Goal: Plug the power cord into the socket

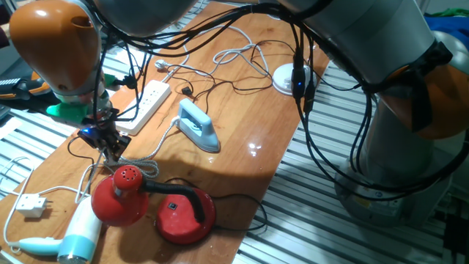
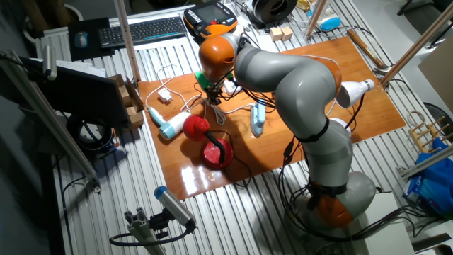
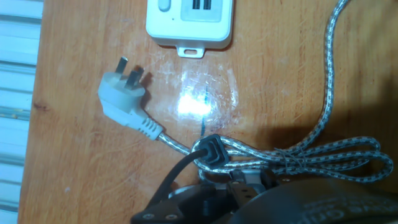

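Gripper low over table, jaws apparently clenched on power cord's black plug, though partly hidden; socket lies at 12 o'clock, white plug at 10, so lift clear of braided cord before carrying it straight ahead.

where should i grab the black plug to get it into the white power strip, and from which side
Grip the black plug by its short moulded body, likely from straight above, fingers across its flanks. It rests on the looped braided cord, and its thin cable trails down-left; pinching that would let the head flop. Its prongs are hidden.
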